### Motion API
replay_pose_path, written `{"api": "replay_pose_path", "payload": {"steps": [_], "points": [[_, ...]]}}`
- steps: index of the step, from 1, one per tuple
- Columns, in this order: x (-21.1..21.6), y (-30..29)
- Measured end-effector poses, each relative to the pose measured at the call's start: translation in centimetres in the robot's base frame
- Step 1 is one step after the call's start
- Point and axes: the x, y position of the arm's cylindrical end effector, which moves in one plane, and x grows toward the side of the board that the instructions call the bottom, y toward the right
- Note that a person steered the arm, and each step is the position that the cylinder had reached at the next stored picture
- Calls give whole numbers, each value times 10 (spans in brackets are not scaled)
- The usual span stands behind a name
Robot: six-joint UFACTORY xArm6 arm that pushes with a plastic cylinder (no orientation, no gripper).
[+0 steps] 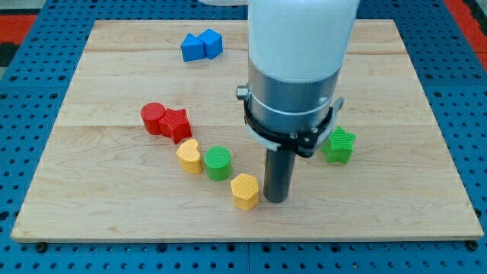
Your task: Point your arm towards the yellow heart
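My tip (275,200) rests on the bench (396,213) just right of the yellow hexagon (245,190); I carry no gripper. The yellow heart (189,156) sits up-left, beside the green cylinder (218,162). I should swing around the hexagon's near side, not through it.

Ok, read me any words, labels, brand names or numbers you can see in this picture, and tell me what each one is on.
There is no readable text here.
Wooden board: plain wood, no print.
Blocks, such as the yellow heart and the yellow hexagon: plain colour, no marks.
Arm housing above my tip: no label or brand shows.
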Motion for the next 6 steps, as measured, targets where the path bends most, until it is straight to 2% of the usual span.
{"api": "replay_pose_path", "payload": {"steps": [2,3,4,5,6], "points": [[5,-101],[1,-95],[-2,-61],[-4,-89],[-24,-159]]}}
